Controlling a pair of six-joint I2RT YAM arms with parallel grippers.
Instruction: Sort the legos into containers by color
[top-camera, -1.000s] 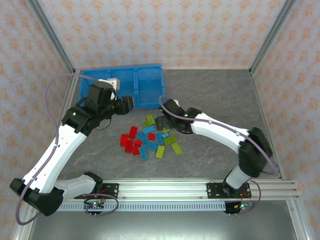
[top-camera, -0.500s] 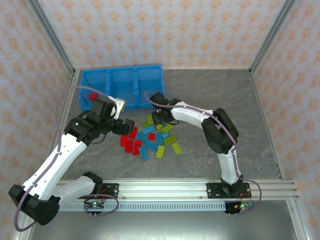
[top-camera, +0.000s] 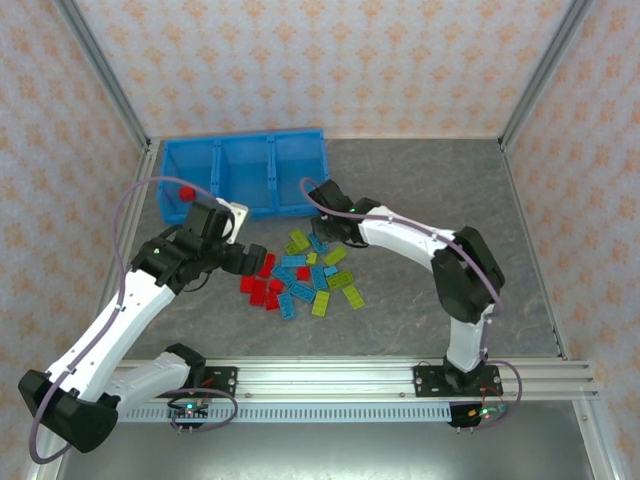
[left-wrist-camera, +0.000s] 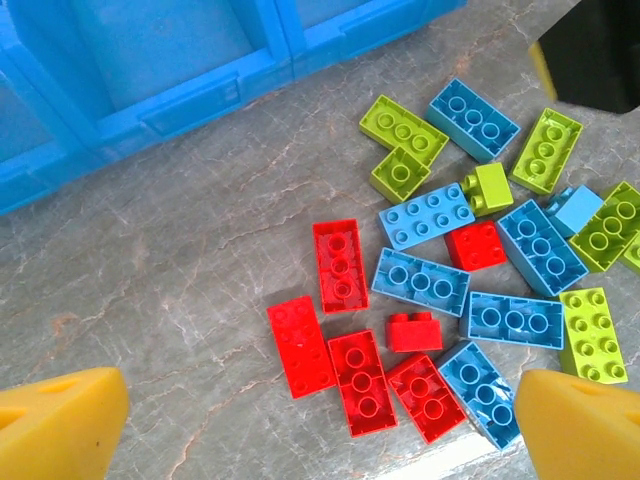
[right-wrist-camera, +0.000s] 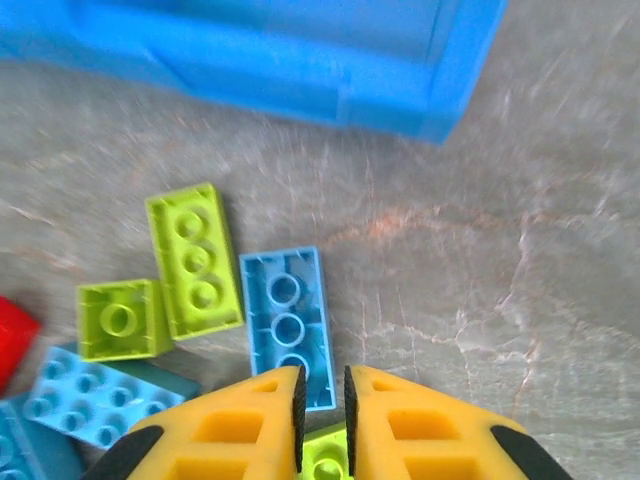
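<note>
The legos lie in a loose pile (top-camera: 298, 275) of red (left-wrist-camera: 340, 265), light blue (left-wrist-camera: 420, 282) and yellow-green (left-wrist-camera: 403, 130) pieces on the grey table in front of the blue containers (top-camera: 245, 140). One red lego (top-camera: 186, 193) rests in the left compartment. My left gripper (left-wrist-camera: 320, 425) hangs open above the red legos at the pile's left side, holding nothing. My right gripper (right-wrist-camera: 320, 385) is shut to a narrow slit at the pile's far edge, over the end of a light blue lego (right-wrist-camera: 288, 310). A yellow-green lego (right-wrist-camera: 325, 465) shows under the slit; I cannot tell if it is gripped.
The bin's front wall (right-wrist-camera: 300, 70) stands just beyond the right gripper. Bare grey table (top-camera: 450, 200) stretches to the right of the pile. Metal frame posts and patterned walls enclose the workspace, and a rail (top-camera: 330, 378) runs along the near edge.
My left gripper came back from the bin to the pile and opened wide; a red lego now lies in the left compartment. My right gripper closed and its arm swung over the pile's far edge.
</note>
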